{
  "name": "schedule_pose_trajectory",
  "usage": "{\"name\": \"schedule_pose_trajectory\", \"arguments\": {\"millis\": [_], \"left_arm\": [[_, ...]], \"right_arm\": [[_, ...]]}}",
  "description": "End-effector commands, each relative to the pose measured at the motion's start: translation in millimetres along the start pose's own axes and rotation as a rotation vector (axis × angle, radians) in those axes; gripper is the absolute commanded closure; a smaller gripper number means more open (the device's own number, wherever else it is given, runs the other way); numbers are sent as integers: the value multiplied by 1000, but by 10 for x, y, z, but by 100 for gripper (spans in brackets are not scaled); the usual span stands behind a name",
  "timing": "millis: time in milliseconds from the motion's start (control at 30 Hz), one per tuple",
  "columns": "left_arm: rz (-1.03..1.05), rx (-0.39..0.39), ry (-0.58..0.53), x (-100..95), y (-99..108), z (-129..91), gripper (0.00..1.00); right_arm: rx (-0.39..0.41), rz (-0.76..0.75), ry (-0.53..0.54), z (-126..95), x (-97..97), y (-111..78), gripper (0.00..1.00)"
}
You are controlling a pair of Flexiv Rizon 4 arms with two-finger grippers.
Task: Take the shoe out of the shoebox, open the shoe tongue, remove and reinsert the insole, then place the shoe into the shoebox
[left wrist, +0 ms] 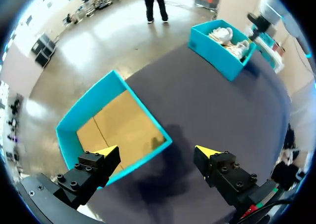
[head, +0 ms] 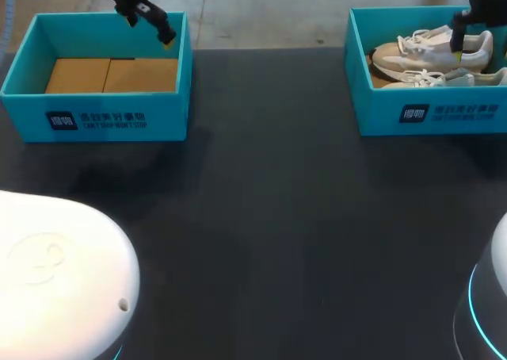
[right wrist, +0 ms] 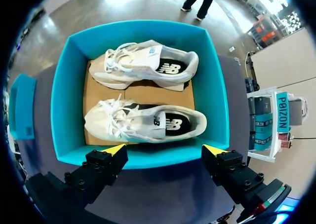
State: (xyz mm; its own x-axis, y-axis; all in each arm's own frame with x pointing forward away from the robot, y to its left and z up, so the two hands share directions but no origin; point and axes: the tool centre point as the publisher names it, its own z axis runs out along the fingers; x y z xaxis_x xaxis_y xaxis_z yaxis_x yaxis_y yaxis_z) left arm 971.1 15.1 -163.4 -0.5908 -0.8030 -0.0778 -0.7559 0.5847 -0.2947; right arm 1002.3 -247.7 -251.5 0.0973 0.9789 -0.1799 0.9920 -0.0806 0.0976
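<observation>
Wide apart and empty, both sets of jaws wait. On the dark table (head: 277,217), the right shoebox (head: 428,112) sits at the far right and the empty left shoebox (head: 95,110) at the far left. Two pale shoes lie side by side in the right one, the near shoe (right wrist: 143,123) and the far shoe (right wrist: 148,66). The right gripper (right wrist: 165,149) hangs above them, and the left gripper (left wrist: 157,151) hangs over the left shoebox's far right corner. Pinching only laces or soft collar could let a shoe twist free. A finger catching the wall could drag the box.
</observation>
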Motion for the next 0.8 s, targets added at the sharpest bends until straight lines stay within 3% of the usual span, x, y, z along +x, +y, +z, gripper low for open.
{"name": "schedule_pose_trajectory", "arguments": {"millis": [33, 400, 800], "left_arm": [[-571, 22, 38, 40, 80, 96, 0], [-794, -77, 84, 152, 173, 343, 0], [-742, -144, 113, 352, 393, 418, 0]], "right_arm": [[-15, 8, 14, 12, -22, -108, 0], [-32, -59, 9, -14, 17, -405, 0], [-23, -89, 10, 0, 19, -677, 0]]}}
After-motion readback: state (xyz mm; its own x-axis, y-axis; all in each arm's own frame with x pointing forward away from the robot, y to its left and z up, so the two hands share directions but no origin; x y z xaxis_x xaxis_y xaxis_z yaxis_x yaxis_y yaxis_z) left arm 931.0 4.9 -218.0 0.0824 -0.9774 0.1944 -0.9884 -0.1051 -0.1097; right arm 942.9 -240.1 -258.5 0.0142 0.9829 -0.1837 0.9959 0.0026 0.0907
